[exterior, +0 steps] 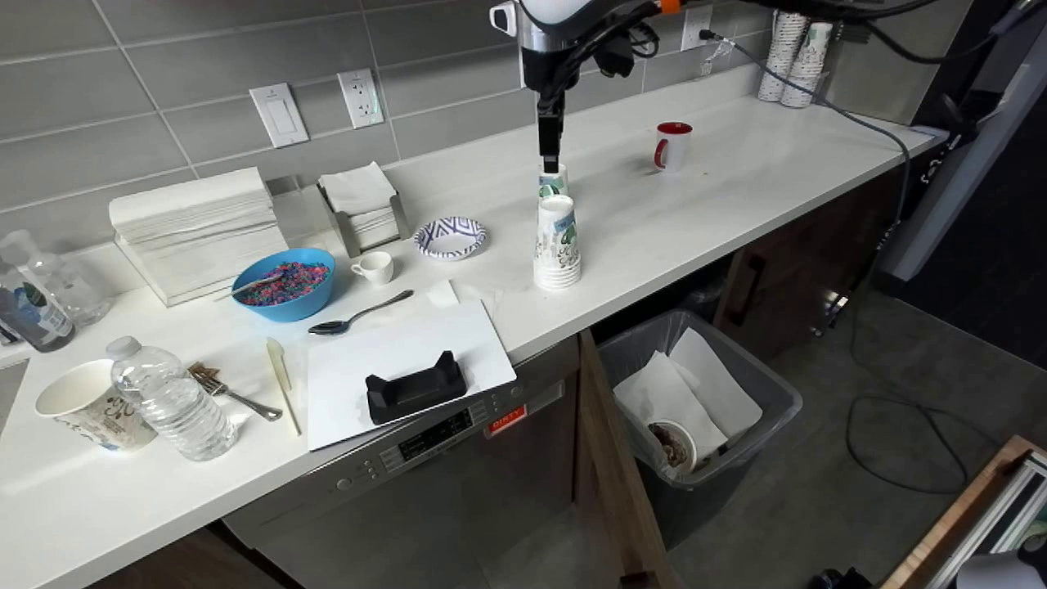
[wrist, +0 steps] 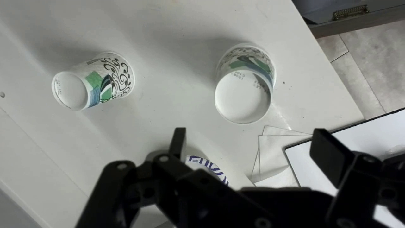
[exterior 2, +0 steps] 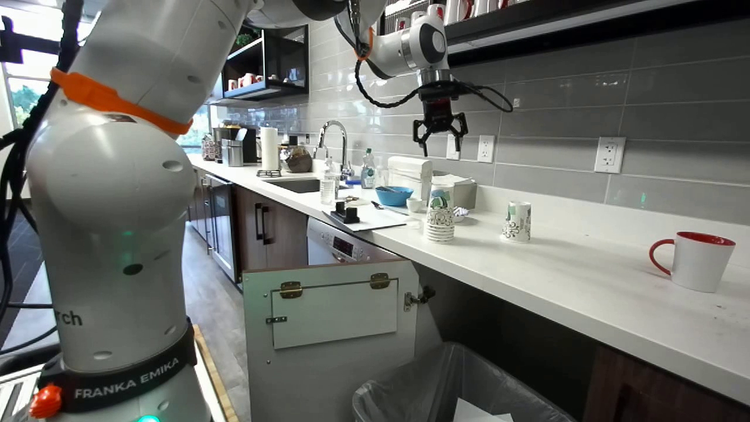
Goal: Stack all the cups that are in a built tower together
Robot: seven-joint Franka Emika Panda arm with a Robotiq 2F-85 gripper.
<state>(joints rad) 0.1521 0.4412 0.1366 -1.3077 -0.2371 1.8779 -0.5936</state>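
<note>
A nested stack of white-and-green paper cups (exterior: 558,245) stands upside down on the counter, several rims showing at its base. The stack also shows in an exterior view (exterior 2: 439,214) and in the wrist view (wrist: 243,96). A single like cup (exterior: 553,183) stands upside down apart from it, nearer the wall; it also shows in an exterior view (exterior 2: 518,221) and in the wrist view (wrist: 91,82). My gripper (exterior 2: 442,153) is open and empty above the counter, fingers pointing down. In the wrist view its fingertips (wrist: 250,136) are wide apart, touching no cup.
A white mug with red inside (exterior: 672,147) stands farther along the counter. A patterned paper bowl (exterior: 450,239), blue bowl (exterior: 286,285), small white cup (exterior: 374,267) and napkin holder (exterior: 364,209) lie on the other side. A black stand (exterior: 415,391) sits on a white board.
</note>
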